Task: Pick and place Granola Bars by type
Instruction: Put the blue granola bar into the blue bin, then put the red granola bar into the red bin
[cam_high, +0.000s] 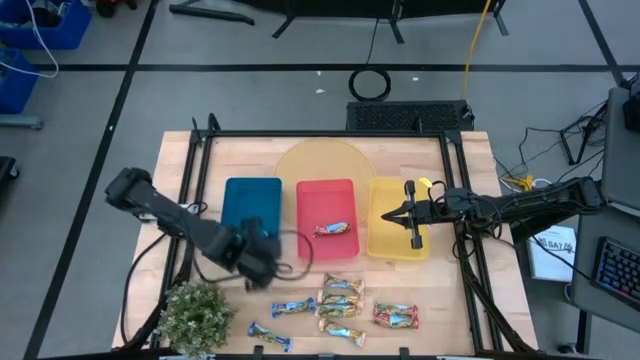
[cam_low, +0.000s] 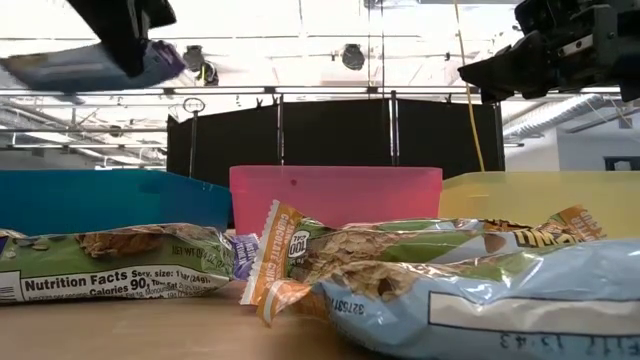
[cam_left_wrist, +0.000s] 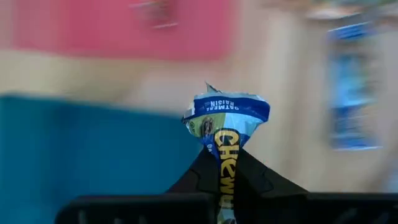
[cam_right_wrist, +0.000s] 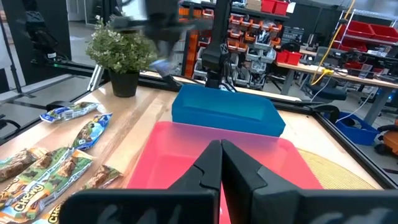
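Observation:
My left gripper (cam_high: 256, 252) hangs over the table just near of the blue tray (cam_high: 252, 198) and is shut on a blue-silver granola bar (cam_left_wrist: 227, 113). In the low view that bar (cam_low: 60, 66) is high above the table. My right gripper (cam_high: 387, 215) hovers shut and empty at the yellow tray's (cam_high: 395, 245) left side, pointing toward the red tray (cam_high: 326, 195). One red-orange bar (cam_high: 333, 229) lies flat in the red tray. Several more bars lie flat on the table's near part: gold-tan (cam_high: 340, 288), blue-silver (cam_high: 292, 307) and red-orange (cam_high: 395, 317). My left gripper pinches the blue-silver bar between its two fingers (cam_left_wrist: 199, 174), which lie across the wrapper. The bar's crimped end (cam_left_wrist: 229, 106) sticks out past the fingertips. The bar is lifted clear of the table and lies almost level (cam_low: 60, 66), reaching out sideways from the fingers.
A small green potted plant (cam_high: 195, 315) stands at the near left corner, close to my left arm. A round pale mat (cam_high: 320, 160) lies under the trays' far side. A metal frame (cam_high: 462, 250) borders the table.

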